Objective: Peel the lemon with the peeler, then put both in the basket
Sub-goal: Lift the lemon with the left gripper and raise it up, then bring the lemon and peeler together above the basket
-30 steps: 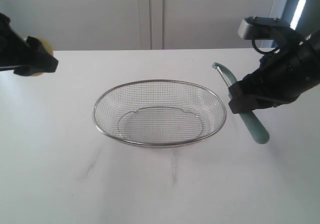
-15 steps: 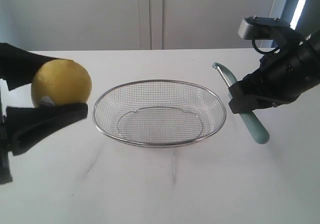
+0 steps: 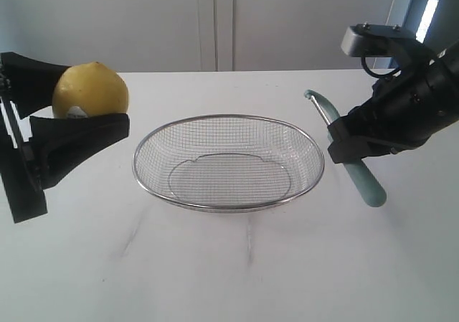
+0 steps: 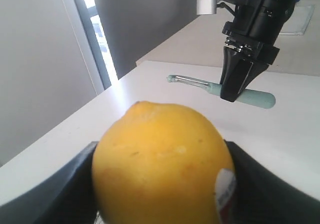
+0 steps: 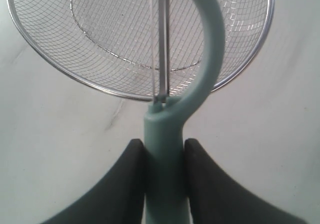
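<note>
lemon [image 3: 90,90]: yellow, stickered, aloft left | peeler [image 3: 366,182]: teal, tilted (right of basket) | basket [image 3: 228,116]: mesh, upright

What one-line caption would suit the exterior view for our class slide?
Left claw holds a lemon, right claw a peeler, wire basket between them.

Most likely a robotics lab or test room. Bare white worktop [image 3: 229,279] across the lower frame, plain pale grey wall panels [image 3: 301,21] along the top, narrow bright window strip [image 3: 432,6] at upper right, black robot arm [image 3: 423,92] at the right edge.
</note>
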Tool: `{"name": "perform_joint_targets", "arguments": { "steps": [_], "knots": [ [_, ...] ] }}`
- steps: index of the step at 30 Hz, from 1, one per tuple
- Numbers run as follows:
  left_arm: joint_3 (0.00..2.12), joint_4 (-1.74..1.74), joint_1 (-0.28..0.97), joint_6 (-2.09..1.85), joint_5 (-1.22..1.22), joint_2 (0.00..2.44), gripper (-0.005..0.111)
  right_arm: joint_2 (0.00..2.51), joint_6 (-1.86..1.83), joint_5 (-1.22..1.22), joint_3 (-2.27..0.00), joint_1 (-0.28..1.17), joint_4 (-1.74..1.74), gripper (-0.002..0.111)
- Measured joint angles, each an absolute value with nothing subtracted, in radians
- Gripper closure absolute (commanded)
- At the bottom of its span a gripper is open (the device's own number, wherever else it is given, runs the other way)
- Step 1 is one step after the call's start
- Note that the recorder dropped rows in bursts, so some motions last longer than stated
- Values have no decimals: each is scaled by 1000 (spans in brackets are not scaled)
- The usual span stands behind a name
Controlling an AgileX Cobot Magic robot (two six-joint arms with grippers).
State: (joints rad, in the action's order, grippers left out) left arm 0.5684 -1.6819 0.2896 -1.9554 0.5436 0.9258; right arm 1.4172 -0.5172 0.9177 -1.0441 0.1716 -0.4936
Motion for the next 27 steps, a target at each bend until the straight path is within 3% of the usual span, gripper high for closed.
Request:
{"name": "perform_joint_targets", "arguments": {
  "steps": [27],
  "knots": [
    [597,-1708,290,-1958,598,1078,107,1417,-517,966,-1035,172,-604,108]
  ]
}}
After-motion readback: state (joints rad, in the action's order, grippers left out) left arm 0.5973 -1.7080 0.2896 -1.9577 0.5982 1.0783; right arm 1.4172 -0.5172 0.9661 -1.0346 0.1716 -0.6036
